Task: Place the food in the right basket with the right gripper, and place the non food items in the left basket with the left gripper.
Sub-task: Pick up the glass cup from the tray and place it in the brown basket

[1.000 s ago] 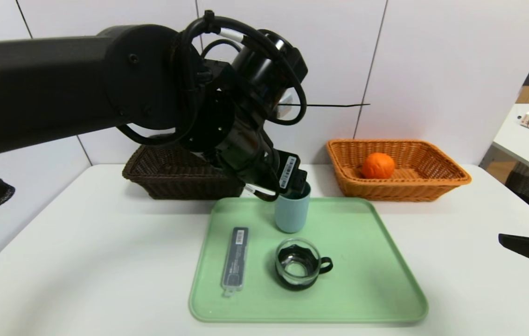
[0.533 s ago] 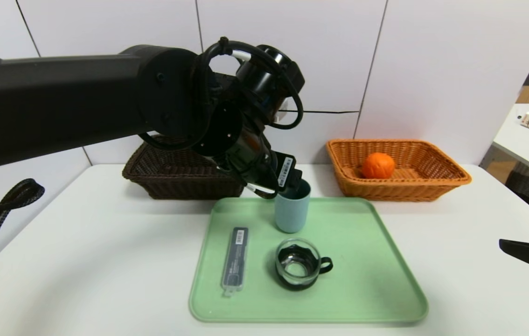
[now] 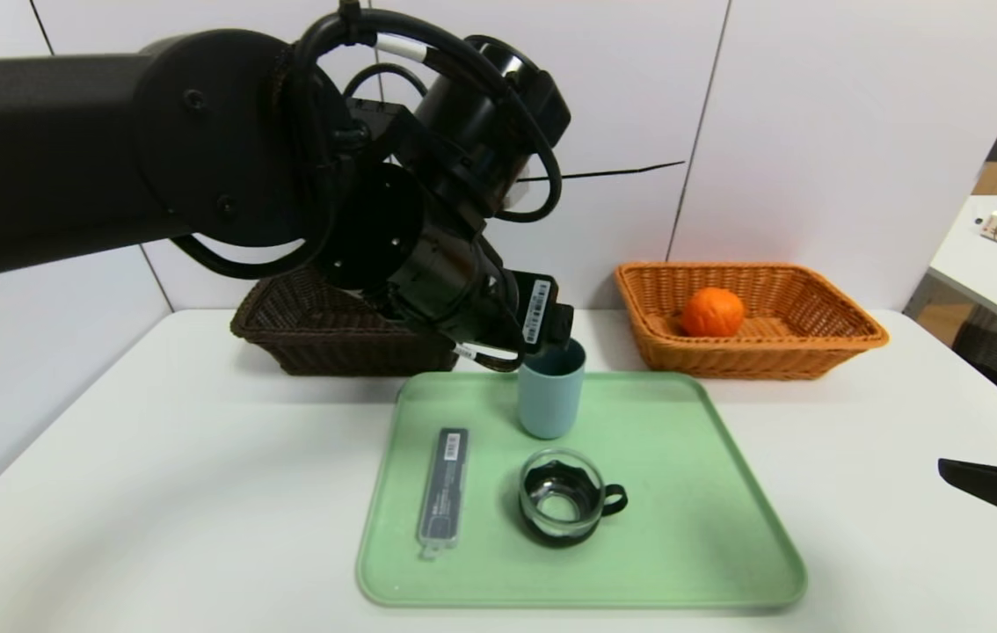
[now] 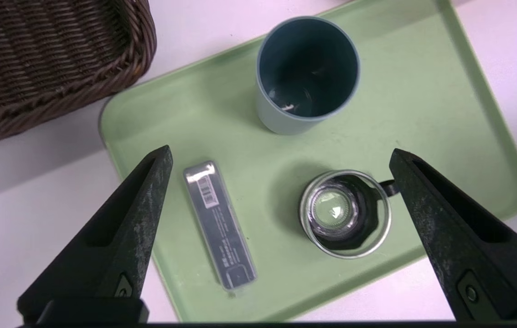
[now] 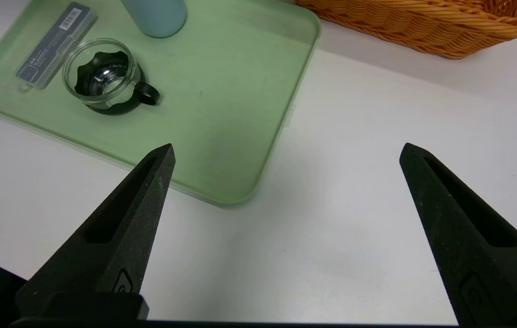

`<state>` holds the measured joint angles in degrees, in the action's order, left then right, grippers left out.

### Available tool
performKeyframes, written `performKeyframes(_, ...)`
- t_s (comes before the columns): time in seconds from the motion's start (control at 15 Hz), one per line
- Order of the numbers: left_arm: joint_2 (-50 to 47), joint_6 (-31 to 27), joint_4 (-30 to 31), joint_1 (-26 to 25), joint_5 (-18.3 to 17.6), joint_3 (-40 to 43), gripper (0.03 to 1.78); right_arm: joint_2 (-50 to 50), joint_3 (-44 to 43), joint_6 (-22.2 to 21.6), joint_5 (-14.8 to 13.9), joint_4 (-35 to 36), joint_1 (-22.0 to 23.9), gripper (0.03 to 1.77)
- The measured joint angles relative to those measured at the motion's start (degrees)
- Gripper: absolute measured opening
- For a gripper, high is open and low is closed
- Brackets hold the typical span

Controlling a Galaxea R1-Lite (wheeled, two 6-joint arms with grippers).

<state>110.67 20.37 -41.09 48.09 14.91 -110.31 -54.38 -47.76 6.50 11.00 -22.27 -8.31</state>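
A: Why is the dark brown woven wicker basket (image 3: 336, 330) empty at ten o'clock of the green plastic tray (image 3: 709, 492)?

B: The slim dark grey case (image 4: 219, 223), blue-grey tumbler (image 4: 306, 73) and clear glass cup (image 4: 345, 213) wait on the tray. The left gripper (image 4: 279, 155) hangs above, fingers wide, holding nothing; the case lies just inside one fingertip.

A: And the right side?

B: The round orange fruit (image 3: 713, 312) sits in the orange-tan wicker basket (image 3: 824, 352). The right gripper (image 5: 286, 152) is parked at four o'clock, wide and empty.

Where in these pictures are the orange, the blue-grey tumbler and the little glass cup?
orange (image 3: 712, 312), head view, middle of its skin.
blue-grey tumbler (image 3: 550, 400), head view, outer wall.
glass cup (image 4: 344, 213), left wrist view, inside of its bowl.
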Motion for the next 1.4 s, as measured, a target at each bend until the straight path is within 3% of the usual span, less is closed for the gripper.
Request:
performKeyframes(0.2, -3.9, 1.0, 7.1, 1.5, 0.2, 8.2, 1.69, 0.0, 0.1, 0.0, 0.0, 0.0, 0.0, 1.70)
performKeyframes(0.47, -9.8, -1.9, 25.2, 3.0, 0.7, 25.4, 1.69, 0.1, 0.3, 0.1, 0.0, -0.1, 0.0, 1.70)
performKeyframes(0.67, -13.2, -3.4, 40.5, 5.4, 4.7, 36.0, 1.69, 0.5, 0.6, 0.4, -0.1, -0.4, 0.0, 1.70)
performKeyframes(1.0, -15.4, -8.1, 59.9, 8.1, 8.9, 48.6, 1.69, 1.8, 2.2, 0.7, -0.1, -0.2, 0.0, 1.70)
performKeyframes(1.2, -15.7, -9.4, 65.4, 10.0, 11.1, 53.7, 1.69, 2.3, 2.6, 0.7, -0.1, -0.1, 0.0, 1.70)
performKeyframes(1.4, -16.0, -8.8, 60.5, 10.3, 11.2, 55.0, 1.69, 2.6, 2.7, 0.8, -0.2, -0.4, -0.1, 1.70)
